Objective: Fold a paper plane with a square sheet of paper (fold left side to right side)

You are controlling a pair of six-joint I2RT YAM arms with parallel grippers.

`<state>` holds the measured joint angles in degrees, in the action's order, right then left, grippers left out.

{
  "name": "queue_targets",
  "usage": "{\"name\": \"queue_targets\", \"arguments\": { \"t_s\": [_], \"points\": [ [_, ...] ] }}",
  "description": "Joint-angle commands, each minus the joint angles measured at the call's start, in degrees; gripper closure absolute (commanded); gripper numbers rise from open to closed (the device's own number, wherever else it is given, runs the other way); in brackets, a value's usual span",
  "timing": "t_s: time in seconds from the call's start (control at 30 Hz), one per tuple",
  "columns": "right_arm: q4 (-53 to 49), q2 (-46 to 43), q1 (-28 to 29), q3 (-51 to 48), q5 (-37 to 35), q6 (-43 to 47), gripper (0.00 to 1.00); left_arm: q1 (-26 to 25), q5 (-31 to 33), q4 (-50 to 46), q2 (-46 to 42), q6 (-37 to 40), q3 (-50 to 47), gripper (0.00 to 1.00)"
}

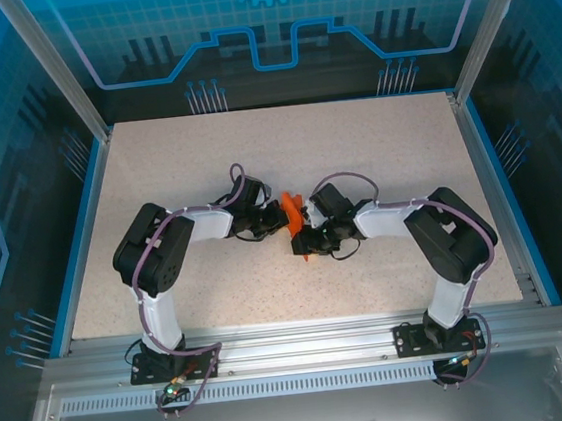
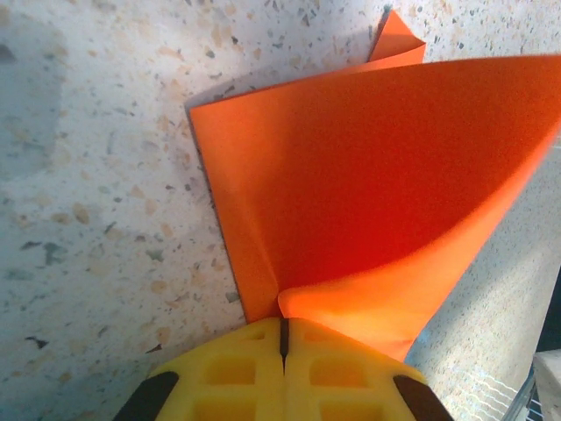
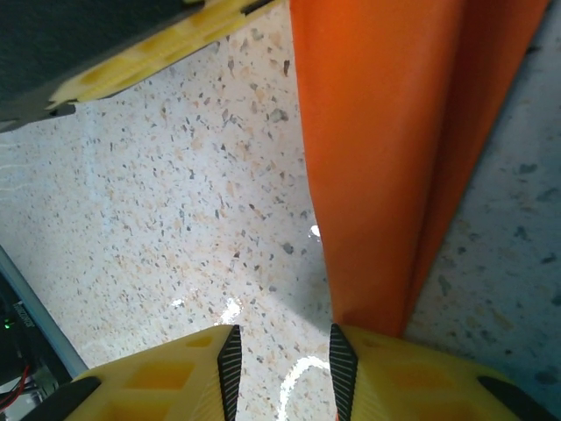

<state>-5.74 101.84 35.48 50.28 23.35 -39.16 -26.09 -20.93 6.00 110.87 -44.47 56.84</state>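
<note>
Left wrist: the left gripper [image 2: 283, 326] is clamped on an edge of the paper [image 2: 368, 193], which arches off the bench [image 2: 96, 175]; I would carry it across low, edges matched; right wrist: the right gripper [image 3: 280, 360] is part open on nothing, paper just beside it; it may block the fold; top: paper mid-bench, between both grippers.

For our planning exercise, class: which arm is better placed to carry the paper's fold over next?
Left. The left claw pinches the orange paper by its lifted edge; the right claw stands open, with the paper beside it, not inside.
</note>
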Motion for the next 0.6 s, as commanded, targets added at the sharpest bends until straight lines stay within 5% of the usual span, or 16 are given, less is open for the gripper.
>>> {"name": "queue_targets", "arguments": {
  "t_s": [0.0, 0.57],
  "points": [
    [-6.5, 1.7, 1.4, -0.2, 0.1, 0.9, 0.65, 2.2, 5.1, -3.5, 2.8, 1.2, -1.7, 1.00],
    [-7.8, -6.4, 0.6, 1.1, 1.8, 1.7, 0.63, 2.3, 5.2, -3.6, 3.4, 1.2, -1.6, 1.00]
  ]
}}
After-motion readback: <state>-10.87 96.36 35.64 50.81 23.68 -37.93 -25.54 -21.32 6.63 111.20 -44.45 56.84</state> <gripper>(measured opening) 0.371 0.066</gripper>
